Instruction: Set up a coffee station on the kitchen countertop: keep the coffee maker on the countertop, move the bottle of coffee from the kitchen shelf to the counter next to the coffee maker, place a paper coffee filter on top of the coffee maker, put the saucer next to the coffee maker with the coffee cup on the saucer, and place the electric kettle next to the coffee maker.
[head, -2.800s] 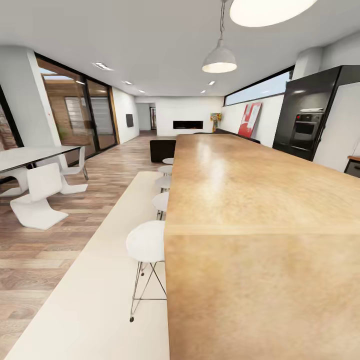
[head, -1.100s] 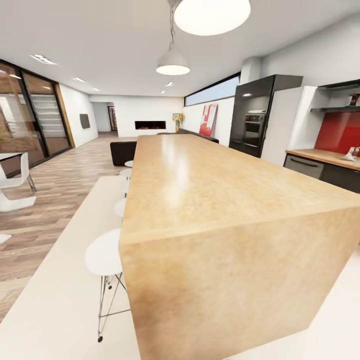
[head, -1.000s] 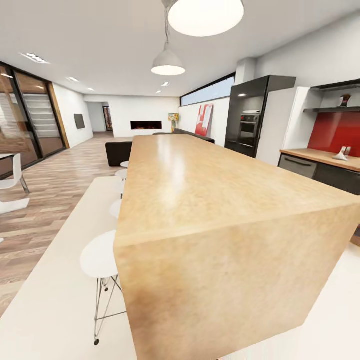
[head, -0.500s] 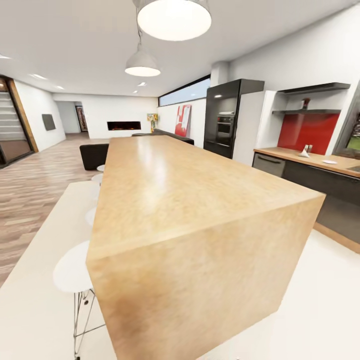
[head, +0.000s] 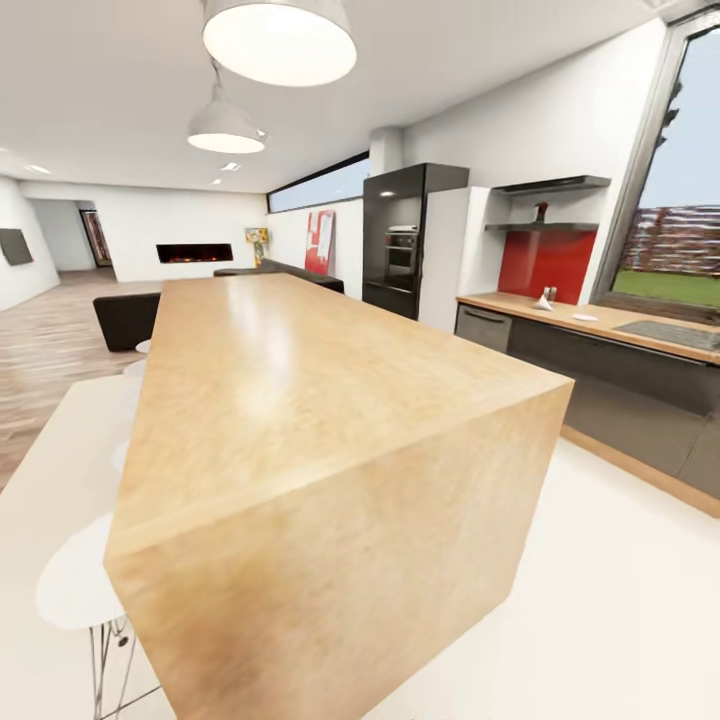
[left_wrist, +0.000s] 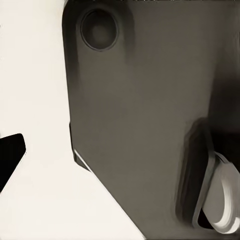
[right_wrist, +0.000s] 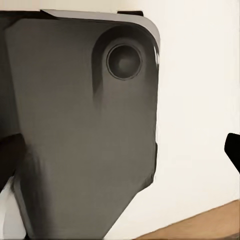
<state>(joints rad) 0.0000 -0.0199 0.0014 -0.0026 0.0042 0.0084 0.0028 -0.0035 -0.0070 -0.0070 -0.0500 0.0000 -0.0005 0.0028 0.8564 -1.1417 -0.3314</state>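
Claws: fingers not clear in wrist views, cannot tell if spread or pinched. Big brown island (head: 300, 400) close in front. Countertop (head: 560, 318) far right, past island. On it one white paper filter (head: 541, 304), one saucer (head: 585, 318). One dark bottle (head: 541, 211) up on shelf (head: 545, 227). Two hanging lamps. Risk, I think: base bumps island corner when turning.
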